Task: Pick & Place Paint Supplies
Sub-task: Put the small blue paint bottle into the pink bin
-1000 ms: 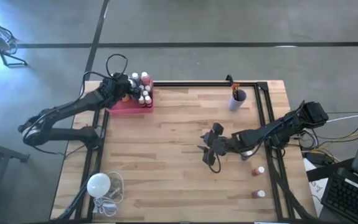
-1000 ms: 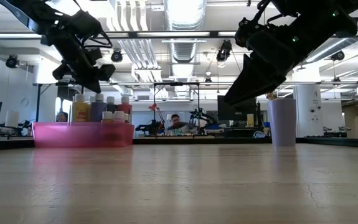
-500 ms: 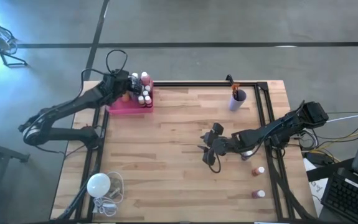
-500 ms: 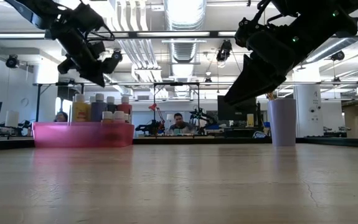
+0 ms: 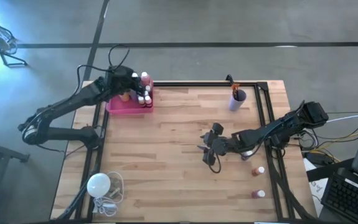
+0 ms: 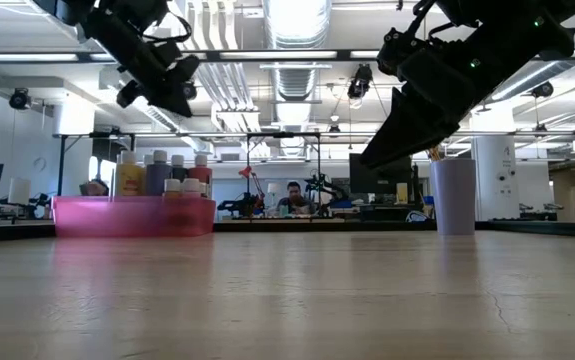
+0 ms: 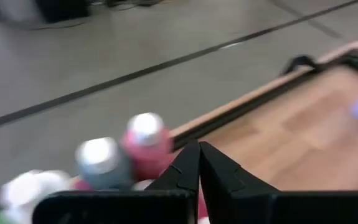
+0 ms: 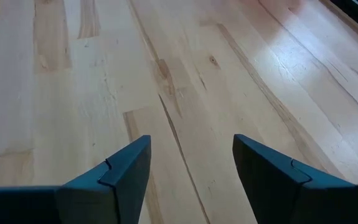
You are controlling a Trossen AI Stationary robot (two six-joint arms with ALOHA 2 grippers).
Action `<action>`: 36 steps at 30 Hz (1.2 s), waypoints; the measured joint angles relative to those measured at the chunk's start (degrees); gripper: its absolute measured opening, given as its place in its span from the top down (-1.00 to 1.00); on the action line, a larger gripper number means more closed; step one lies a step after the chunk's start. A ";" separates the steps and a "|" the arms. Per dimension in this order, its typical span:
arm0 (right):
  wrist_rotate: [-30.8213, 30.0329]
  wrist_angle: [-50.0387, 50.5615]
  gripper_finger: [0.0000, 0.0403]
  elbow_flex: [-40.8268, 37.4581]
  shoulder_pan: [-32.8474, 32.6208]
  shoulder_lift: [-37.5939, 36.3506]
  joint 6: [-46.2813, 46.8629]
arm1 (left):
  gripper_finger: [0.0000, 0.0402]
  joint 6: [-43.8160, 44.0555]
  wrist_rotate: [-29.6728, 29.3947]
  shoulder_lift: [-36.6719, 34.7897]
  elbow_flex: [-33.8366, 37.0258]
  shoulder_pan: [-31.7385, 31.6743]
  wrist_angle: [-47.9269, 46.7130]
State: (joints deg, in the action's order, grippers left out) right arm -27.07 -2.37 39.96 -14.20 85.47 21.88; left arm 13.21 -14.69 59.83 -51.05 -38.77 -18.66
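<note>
High view, left to right. Near the front left corner of the light wooden slatted table point(image 5: 179, 124): a white round bulb point(image 5: 98, 184) on a coiled cord. At the far left corner: a shallow pink plastic tray point(image 5: 126, 104) packed with upright white-capped paint bottles point(image 5: 142, 91). Left gripper point(image 5: 131, 81) raised above that tray, fingers pressed together and empty, tips meeting in a point in the left wrist view point(image 7: 198, 163), with a pink bottle point(image 7: 146, 144) and a purple-grey bottle point(image 7: 103, 163) just past them. Low view: same tray point(image 6: 132, 215) with yellow, purple and red bottles standing in it, left gripper point(image 6: 157, 75) well above the caps, touching none.

Toward the far right: a pale lavender cup point(image 5: 236, 99) holding thin dark paintbrushes point(image 5: 234, 91). Right of centre: right gripper point(image 5: 210, 149) over bare wood, fingers parted at a middling width and empty, plain boards between them in the right wrist view point(image 8: 191, 171). Near the right edge, in front of that arm: two tiny reddish-brown white-capped bottles, one point(image 5: 258, 170) nearer the arm, the other point(image 5: 258, 194) closer to the front, apart from each other.
</note>
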 joint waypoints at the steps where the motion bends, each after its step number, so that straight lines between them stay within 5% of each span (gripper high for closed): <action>1: 0.00 0.04 -0.09 0.00 0.00 0.00 -0.46 | 0.94 0.00 1.38 0.00 0.21 0.64 0.87; 8: 0.42 7.50 0.03 3.84 -0.11 -0.72 -2.59 | 0.95 -0.58 5.85 0.00 0.82 7.67 3.09; 16: 0.54 34.13 0.17 15.02 -1.67 -1.09 2.33 | 0.95 -2.96 5.93 0.00 1.71 18.51 6.48; 29: 1.10 75.88 0.41 32.72 -12.74 -1.09 23.98 | 0.94 -4.11 5.66 3.29 1.71 28.18 10.24; 36: 6.16 85.07 0.52 37.29 -22.43 -1.54 40.61 | 0.94 -5.89 5.70 11.34 1.73 28.35 16.60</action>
State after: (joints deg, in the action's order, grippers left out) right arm -20.91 82.69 77.25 -36.62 83.93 62.49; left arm 7.32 -8.99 71.17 -49.32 -10.41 -2.07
